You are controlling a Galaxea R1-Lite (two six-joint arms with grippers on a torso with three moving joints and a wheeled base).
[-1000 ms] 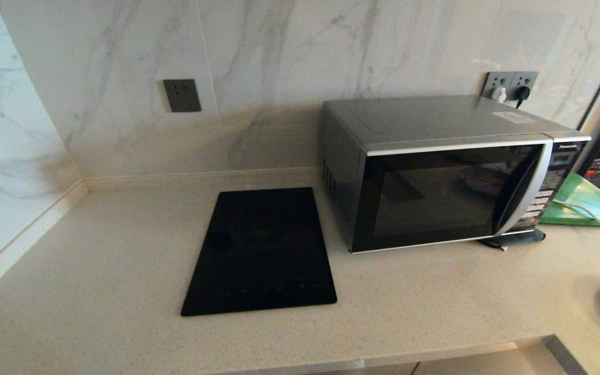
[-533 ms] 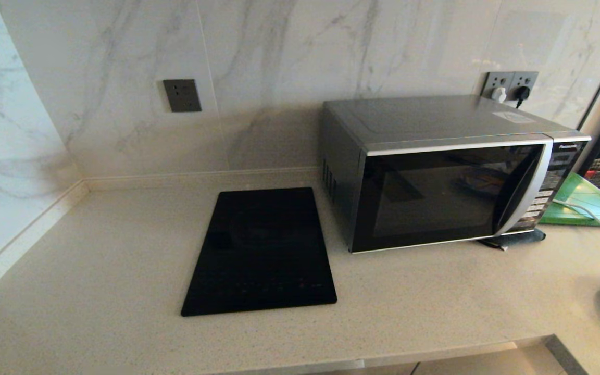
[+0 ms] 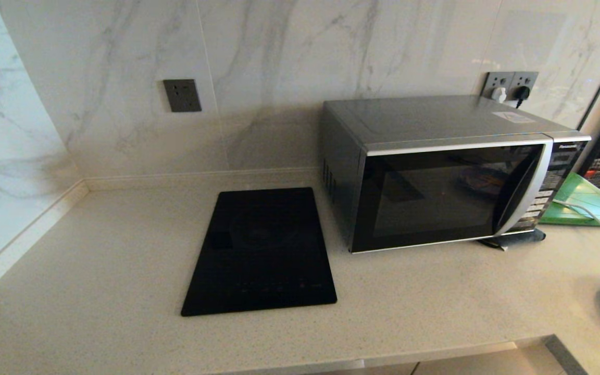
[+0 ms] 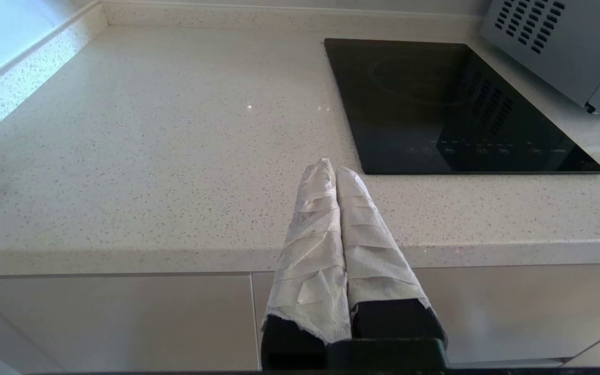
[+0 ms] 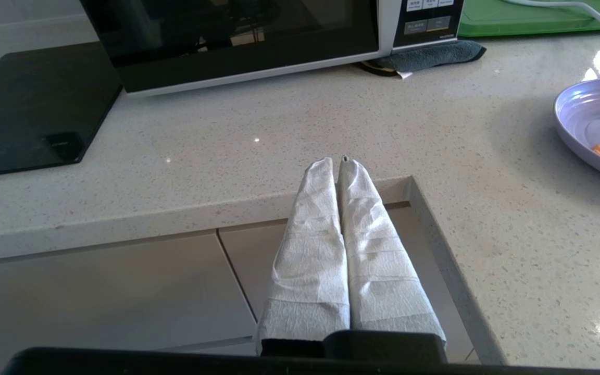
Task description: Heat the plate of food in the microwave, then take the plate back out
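A large silver-grey microwave with a black glass door, shut, is seen at the far right of the speckled beige tabletop. A flat black cooktop lies just to its left. The small lavender plate of food, holding orange-yellow sticks, is set at the near right edge, well apart from the microwave. The left hand and right hand, both wrapped in white paper, are held before the tabletop's near edge, fingers pressed together, holding nothing.
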